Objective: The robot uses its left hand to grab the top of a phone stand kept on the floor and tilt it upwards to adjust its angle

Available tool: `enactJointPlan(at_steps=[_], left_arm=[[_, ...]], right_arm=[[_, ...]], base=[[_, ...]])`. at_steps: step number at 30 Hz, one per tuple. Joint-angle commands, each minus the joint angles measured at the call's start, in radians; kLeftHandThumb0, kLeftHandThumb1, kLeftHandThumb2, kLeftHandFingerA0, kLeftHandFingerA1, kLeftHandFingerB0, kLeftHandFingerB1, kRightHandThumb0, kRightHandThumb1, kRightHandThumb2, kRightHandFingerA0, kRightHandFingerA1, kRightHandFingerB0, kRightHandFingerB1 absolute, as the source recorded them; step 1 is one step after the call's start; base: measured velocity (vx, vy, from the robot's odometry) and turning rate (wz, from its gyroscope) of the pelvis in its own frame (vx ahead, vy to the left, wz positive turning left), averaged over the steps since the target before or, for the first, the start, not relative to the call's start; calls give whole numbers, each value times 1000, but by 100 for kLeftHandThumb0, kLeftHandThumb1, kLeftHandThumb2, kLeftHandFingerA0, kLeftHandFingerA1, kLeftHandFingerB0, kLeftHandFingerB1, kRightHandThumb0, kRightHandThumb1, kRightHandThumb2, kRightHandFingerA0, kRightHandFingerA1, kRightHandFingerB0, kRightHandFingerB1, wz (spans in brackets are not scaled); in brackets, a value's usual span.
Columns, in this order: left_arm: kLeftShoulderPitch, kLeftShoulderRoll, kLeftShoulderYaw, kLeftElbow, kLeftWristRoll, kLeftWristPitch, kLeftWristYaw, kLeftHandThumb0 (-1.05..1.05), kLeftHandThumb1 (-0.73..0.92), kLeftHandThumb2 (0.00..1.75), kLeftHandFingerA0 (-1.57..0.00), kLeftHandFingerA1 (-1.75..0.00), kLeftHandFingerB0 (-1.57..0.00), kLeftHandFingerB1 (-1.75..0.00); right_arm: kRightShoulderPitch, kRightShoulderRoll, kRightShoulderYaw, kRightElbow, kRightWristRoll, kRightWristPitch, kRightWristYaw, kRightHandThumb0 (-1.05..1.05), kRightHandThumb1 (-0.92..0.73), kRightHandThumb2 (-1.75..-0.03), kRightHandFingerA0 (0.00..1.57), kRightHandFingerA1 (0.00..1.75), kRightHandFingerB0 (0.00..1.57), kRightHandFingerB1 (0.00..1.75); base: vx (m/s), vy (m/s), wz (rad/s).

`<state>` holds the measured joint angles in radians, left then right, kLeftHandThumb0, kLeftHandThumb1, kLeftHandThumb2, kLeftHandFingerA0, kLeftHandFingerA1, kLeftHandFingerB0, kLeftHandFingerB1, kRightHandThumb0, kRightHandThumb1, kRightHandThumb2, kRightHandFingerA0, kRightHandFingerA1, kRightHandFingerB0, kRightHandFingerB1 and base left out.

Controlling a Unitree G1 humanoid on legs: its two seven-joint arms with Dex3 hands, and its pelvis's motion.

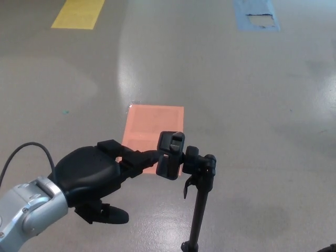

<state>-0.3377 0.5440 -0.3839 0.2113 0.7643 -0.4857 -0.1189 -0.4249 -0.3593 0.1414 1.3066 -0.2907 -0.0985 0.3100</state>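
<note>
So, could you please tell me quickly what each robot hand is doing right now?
Left robot hand: shut on the phone stand's clamp.
Right robot hand: not in view.

floor (252, 94): grey, glossy, with pale glare patches. landmark: orange rectangular patch (153, 137), flat on the floor near mid-frame. yellow marking (79, 13), far beyond the patch and to its left, at the top edge. blue marking (255, 14) with a worn pale centre, far beyond the patch and to its right. phone stand (198, 210), black pole rising just right of the patch's near corner; its base falls outside the frame.
</note>
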Motion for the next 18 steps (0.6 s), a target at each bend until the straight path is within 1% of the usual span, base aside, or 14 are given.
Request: enactJointPlan(at_steps=[1,3,4,5,6,10,11,13,14,15,17,18], left_arm=[[-3,4,12,-6,-1,21,2,-78,70,62,-21,-29,0,-19],[-27,5,20,17,0,17,14,-76,69,62,-20,-30,0,-20],[-31,6,23,20,9,23,23,-79,56,90,-14,-42,-2,-18],[-33,7,26,20,19,31,33,-79,56,90,-14,-42,-2,-18],[-32,6,28,21,24,39,35,-78,71,62,-20,-30,0,-18],[-38,4,38,37,39,81,44,-79,71,63,-21,-31,0,-18],[-45,5,40,56,44,90,52,-81,74,63,-21,-31,0,-17],[-55,6,41,82,49,99,64,-81,74,63,-21,-31,0,-17],[-79,8,37,147,63,131,67,-82,60,98,-19,-47,0,-16],[-90,10,32,210,73,141,88,-84,66,70,-16,-33,-1,-13],[-92,11,25,258,77,136,116,-84,66,70,-16,-33,-1,-13],[-97,12,20,295,81,147,120,-82,76,64,-18,-29,0,-15]], right_arm=[[-4,-18,-8,5,6,7,-5,-59,-78,-63,30,44,25,33],[-10,-16,-6,5,3,8,-8,-59,-78,-63,30,44,24,33],[-8,-16,-3,5,0,9,-12,-63,-63,-94,24,52,16,45],[-6,-16,0,4,-3,10,-16,-63,-63,-94,24,52,16,45],[-4,-16,3,4,-5,8,-16,-59,-79,-63,30,42,24,32],[-2,-14,9,5,-11,5,-18,-59,-79,-63,32,41,26,32],[-3,-13,5,5,-5,5,-13,-58,-79,-63,32,43,26,33],[-3,-12,-3,6,4,5,-5,-58,-79,-63,32,43,26,33],[-13,-11,-6,6,7,11,-4,-58,-80,-62,30,42,23,32],[-11,-11,-4,5,3,11,-9,-59,-79,-63,29,41,22,31],[-4,-11,0,5,-3,9,-14,-59,-79,-63,29,41,22,31],[-2,-7,4,6,-7,9,-19,-59,-79,-63,29,40,23,31]], base=[[0,0,0],[0,0,0],[0,0,0],[0,0,0],[0,0,0],[0,0,0],[0,0,0],[0,0,0],[0,0,0],[0,0,0],[0,0,0],[0,0,0]])
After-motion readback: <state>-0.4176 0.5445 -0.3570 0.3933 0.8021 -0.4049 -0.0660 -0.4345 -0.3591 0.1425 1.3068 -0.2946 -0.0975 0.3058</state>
